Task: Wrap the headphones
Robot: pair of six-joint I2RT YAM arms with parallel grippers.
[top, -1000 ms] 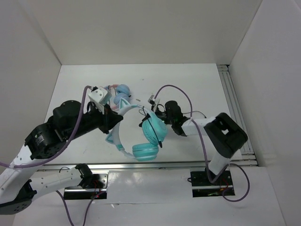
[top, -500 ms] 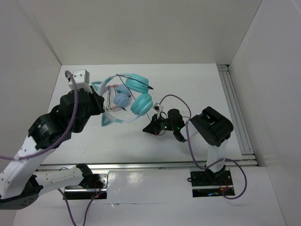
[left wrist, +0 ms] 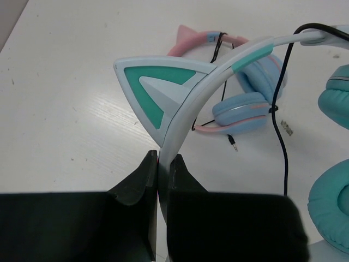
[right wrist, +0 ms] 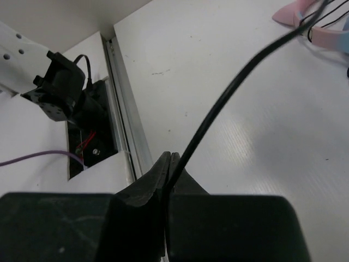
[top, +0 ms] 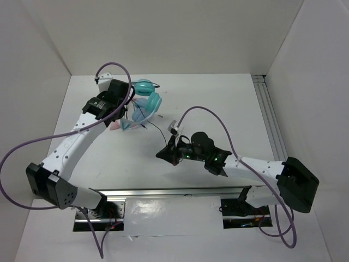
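The teal headphones (top: 151, 102) hang at the back left of the table, held up by their white-and-teal cat-ear headband (left wrist: 180, 93). My left gripper (top: 123, 115) (left wrist: 162, 161) is shut on that headband just below a cat ear. Teal earcups (left wrist: 334, 204) show at the right of the left wrist view. The thin black cable (top: 158, 131) runs from the headphones to my right gripper (top: 167, 154) (right wrist: 170, 159), which is shut on the cable (right wrist: 234, 90) well above the middle of the table.
Pink-banded headphones with light blue earcups (left wrist: 242, 103) lie on the table under the teal pair, and their pink band shows in the right wrist view (right wrist: 305, 13). A metal rail (right wrist: 124, 125) runs along the table's front edge. White walls stand on three sides.
My left gripper has carried the teal headphones from the table's middle to the back left. My right gripper has moved left and toward the front, and the cable now stretches between them.
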